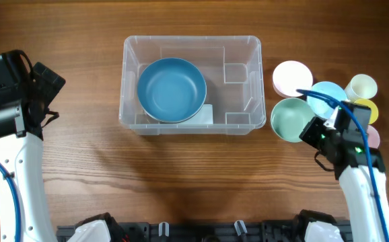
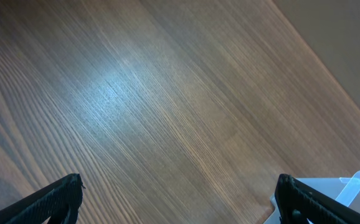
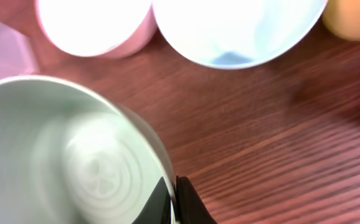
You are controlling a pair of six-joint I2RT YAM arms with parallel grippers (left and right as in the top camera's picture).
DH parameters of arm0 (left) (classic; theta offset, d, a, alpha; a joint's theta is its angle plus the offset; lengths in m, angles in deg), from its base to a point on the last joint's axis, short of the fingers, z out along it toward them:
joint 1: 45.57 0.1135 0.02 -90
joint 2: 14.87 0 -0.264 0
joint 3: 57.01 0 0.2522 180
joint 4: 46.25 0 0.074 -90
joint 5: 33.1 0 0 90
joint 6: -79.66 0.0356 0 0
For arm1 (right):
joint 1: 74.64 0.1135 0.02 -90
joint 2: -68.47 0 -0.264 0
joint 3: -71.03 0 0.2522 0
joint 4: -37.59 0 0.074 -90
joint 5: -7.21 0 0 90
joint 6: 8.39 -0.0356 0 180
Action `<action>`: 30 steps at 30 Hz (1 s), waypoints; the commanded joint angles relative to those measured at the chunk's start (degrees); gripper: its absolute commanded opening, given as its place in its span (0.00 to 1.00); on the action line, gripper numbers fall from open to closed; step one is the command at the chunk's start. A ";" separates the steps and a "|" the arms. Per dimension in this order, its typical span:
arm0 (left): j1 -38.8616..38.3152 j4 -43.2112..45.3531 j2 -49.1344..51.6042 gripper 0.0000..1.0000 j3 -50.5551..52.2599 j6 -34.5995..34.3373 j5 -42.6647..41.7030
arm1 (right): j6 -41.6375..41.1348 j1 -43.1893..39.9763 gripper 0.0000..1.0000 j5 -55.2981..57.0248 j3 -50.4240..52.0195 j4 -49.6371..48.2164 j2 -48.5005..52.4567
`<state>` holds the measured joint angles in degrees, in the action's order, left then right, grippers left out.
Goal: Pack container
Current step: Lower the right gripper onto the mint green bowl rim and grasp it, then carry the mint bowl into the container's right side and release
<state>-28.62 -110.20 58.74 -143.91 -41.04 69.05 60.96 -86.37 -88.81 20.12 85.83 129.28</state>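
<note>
Right wrist view: right gripper (image 3: 174,190) jaws are clenched on the rim of the green bowl (image 3: 74,162), one finger inside and one outside. Just past the jaws on the brown wood-grain table (image 3: 261,124) sit a pink bowl (image 3: 93,25) & a pale blue bowl (image 3: 236,28), neither touching the fingers. Left wrist: left gripper (image 2: 180,182) jaws are spread wide over the wood, w/ glare on the grain. The table edge runs diagonally far ahead, w/ a plain tan area beyond. Overhead: container (image 1: 241,94) lies btwn both grippers, just beside the green bowl, farther from the left jaws. A blue bowl (image 1: 171,89) sits inside it.
</note>
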 commanded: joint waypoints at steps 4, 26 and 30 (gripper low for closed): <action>0.26 -0.07 0.24 1.00 -0.48 0.26 -0.31 | 6.03 -0.13 0.04 -0.94 -3.54 4.94 -10.88; 0.26 -0.07 0.24 1.00 -0.48 0.26 -0.31 | 15.61 26.86 0.04 6.97 -36.50 9.73 14.91; 0.26 -0.09 0.24 1.00 -0.48 0.26 -0.31 | 15.54 29.24 0.04 7.76 -39.10 9.27 21.97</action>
<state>-28.62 -110.22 58.74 -143.91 -41.04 69.05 75.91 -58.83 -85.62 -15.64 95.60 146.90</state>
